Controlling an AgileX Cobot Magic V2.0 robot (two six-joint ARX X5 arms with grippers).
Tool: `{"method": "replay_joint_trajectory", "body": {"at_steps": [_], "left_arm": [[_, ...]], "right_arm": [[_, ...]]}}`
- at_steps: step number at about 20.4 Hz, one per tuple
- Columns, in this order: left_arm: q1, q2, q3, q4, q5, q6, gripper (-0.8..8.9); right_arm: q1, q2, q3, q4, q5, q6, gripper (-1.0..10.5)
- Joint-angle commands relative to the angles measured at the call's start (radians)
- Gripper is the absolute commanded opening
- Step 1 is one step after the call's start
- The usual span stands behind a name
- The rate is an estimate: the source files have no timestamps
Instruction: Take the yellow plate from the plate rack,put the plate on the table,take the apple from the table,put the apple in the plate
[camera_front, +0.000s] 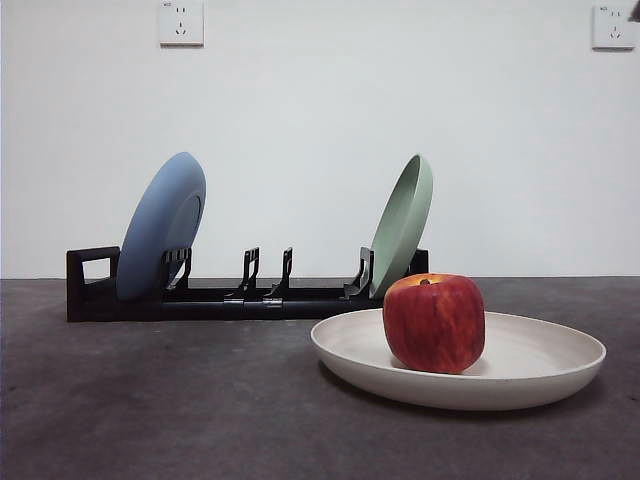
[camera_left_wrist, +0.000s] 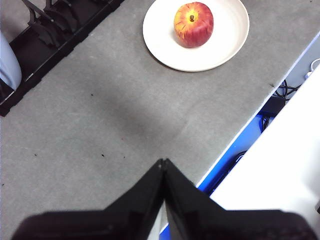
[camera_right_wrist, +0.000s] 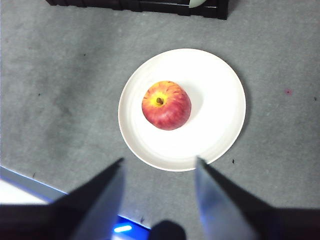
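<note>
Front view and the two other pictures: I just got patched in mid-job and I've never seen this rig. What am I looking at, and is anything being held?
It is a two-armed robot at a table. The front view looks level across it from a low camera. The other two come from cameras on each arm's wrist, looking down past that arm's own tool.

On the table, the apple sits upright in the cream plate. Behind stands a black rack with a blue plate and a green plate leaning in its slots.

The left tool is shut and holds nothing, off near the table's edge. The right tool is open above the plate's rim, also holding nothing.
</note>
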Motion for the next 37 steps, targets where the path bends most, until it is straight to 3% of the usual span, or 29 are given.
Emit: {"method": "replay_joint_trajectory", "body": {"at_steps": [1, 9, 11, 13, 15, 18, 20, 22, 25, 29, 34, 37], "left_arm": [[-0.002, 0.004, -0.005, 0.004, -0.004, -0.005, -0.04], [0.003, 0.019, -0.005, 0.004, -0.005, -0.005, -0.04], [0.077, 0.019, -0.005, 0.004, -0.003, -0.005, -0.04], [0.249, 0.012, -0.008, 0.006, -0.003, 0.079, -0.04], [0.474, -0.037, -0.068, 0.124, -0.007, 0.19, -0.04], [0.806, -0.238, -0.385, 0.643, 0.081, 0.372, -0.04], [0.974, -0.387, -0.621, 0.947, 0.175, 0.396, -0.04], [1.131, -0.546, -0.838, 1.146, 0.365, 0.36, -0.03], [1.295, -0.727, -1.021, 1.182, 0.555, 0.308, -0.03], [1.367, -0.8, -1.135, 1.196, 0.587, 0.314, -0.03], [1.344, -0.8, -1.176, 1.183, 0.412, 0.312, -0.03], [1.336, -0.797, -1.176, 1.176, 0.416, 0.312, -0.03]], "right_arm": [[0.0, 0.006, 0.001, 0.002, 0.024, 0.013, 0.0], [0.0, 0.006, 0.001, 0.002, 0.065, 0.013, 0.0], [0.0, 0.006, 0.001, 0.002, 0.085, 0.013, 0.0], [0.0, 0.006, 0.001, 0.002, 0.085, 0.013, 0.0], [0.0, 0.006, 0.001, 0.002, 0.091, 0.013, 0.0], [0.0, 0.006, 0.001, 0.002, 0.093, 0.013, 0.0], [0.0, 0.006, 0.001, 0.002, 0.093, 0.013, 0.0], [0.0, 0.006, 0.001, 0.002, 0.093, 0.013, 0.0], [0.0, 0.006, 0.001, 0.002, 0.093, 0.013, 0.0], [0.0, 0.006, 0.001, 0.001, 0.1, 0.013, 0.0], [0.0, 0.006, 0.001, 0.002, 0.1, 0.013, 0.0], [0.0, 0.006, 0.001, 0.001, 0.1, 0.013, 0.0]]}}
